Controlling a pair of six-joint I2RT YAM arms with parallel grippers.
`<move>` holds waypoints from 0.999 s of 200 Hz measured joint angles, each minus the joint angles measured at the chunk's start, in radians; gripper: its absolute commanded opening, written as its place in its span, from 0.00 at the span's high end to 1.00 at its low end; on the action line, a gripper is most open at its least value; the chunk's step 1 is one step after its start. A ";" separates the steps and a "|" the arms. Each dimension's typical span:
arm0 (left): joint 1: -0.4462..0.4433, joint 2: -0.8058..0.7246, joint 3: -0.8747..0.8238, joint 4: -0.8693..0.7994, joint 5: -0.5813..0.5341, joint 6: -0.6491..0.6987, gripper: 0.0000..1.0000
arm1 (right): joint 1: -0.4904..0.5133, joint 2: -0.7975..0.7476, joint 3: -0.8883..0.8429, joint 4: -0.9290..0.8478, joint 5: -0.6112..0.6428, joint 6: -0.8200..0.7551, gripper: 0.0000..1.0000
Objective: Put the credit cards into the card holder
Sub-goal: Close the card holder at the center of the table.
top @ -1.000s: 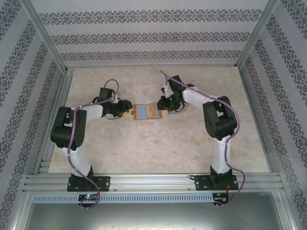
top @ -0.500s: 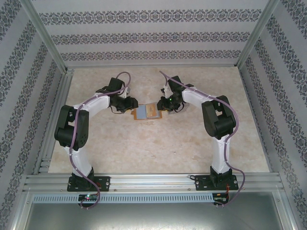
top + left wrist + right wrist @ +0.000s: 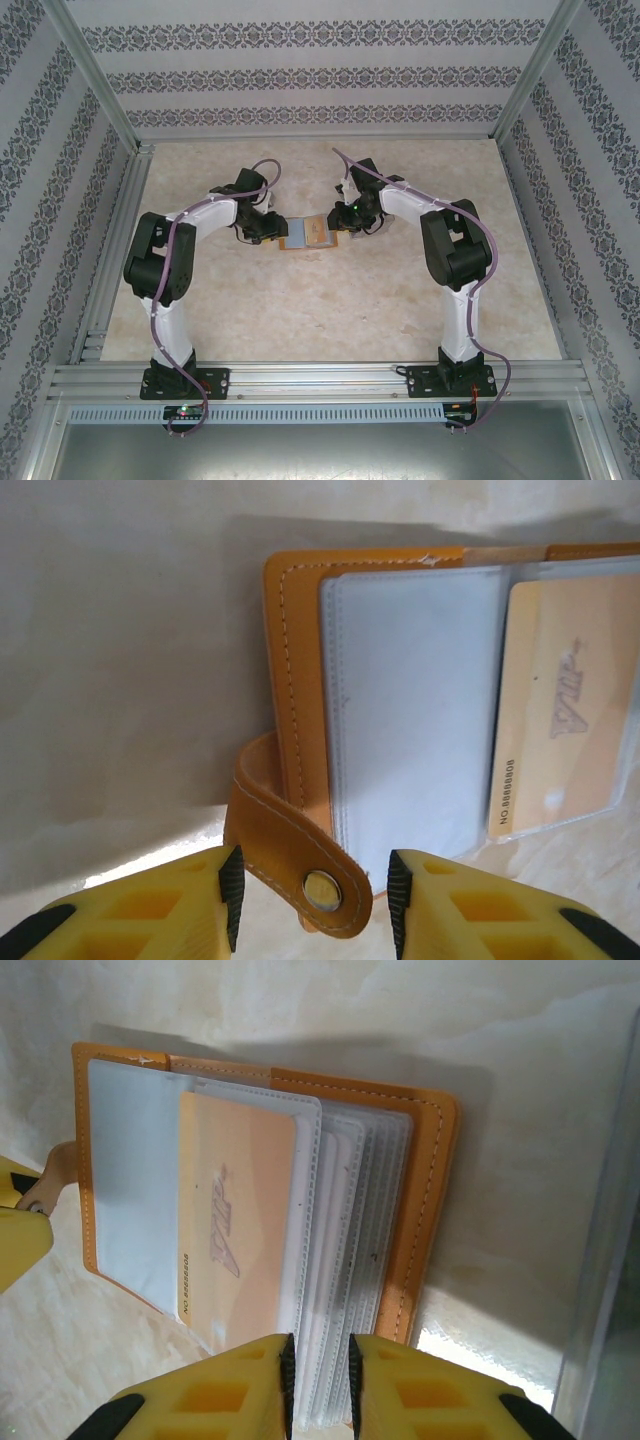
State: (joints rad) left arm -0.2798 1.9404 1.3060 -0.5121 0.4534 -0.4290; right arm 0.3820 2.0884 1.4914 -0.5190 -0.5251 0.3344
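Orange-tan card holder (image 3: 305, 233): lies open on the worktop (image 3: 300, 320), mid-table, between both pincers.
Right pincer (image 3: 320, 1385): part open over the clear sleeves (image 3: 345, 1260) of the holder's right half, not gripping them.
Left pincer (image 3: 315, 890): released, jaws apart either side of the snap tab (image 3: 290, 845), not gripping it.
Peach card (image 3: 235, 1205), marked VIP: seated in a sleeve.
Left pocket (image 3: 415, 710): pale grey-blue; card or bare lining cannot be told.
Change: within the last second the left arm has swung inward and brought its pincer to the holder's left edge; the holder has barely shifted.
Reading: no loose card is held, so the left pincer is probably about to steady the holder or close the flap.
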 measured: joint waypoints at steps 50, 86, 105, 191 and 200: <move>-0.009 0.000 0.024 -0.010 -0.004 0.014 0.93 | 0.000 0.000 0.000 0.000 0.000 0.000 0.75; -0.009 0.000 0.028 -0.013 -0.011 0.018 1.00 | 0.000 0.000 0.000 0.000 0.000 0.000 0.75; -0.009 0.000 0.028 -0.014 -0.014 0.018 1.00 | 0.000 0.000 0.000 0.000 0.000 0.000 0.75; -0.006 -0.107 0.037 -0.059 -0.066 0.018 1.00 | 0.000 0.000 0.000 0.000 0.012 0.002 0.68; -0.003 -0.119 0.037 -0.061 -0.070 0.018 1.00 | 0.000 0.000 0.000 0.000 0.012 0.003 0.68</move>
State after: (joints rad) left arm -0.2825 1.8210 1.3434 -0.5732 0.3832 -0.4114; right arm 0.3817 2.0884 1.4910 -0.5190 -0.5129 0.3370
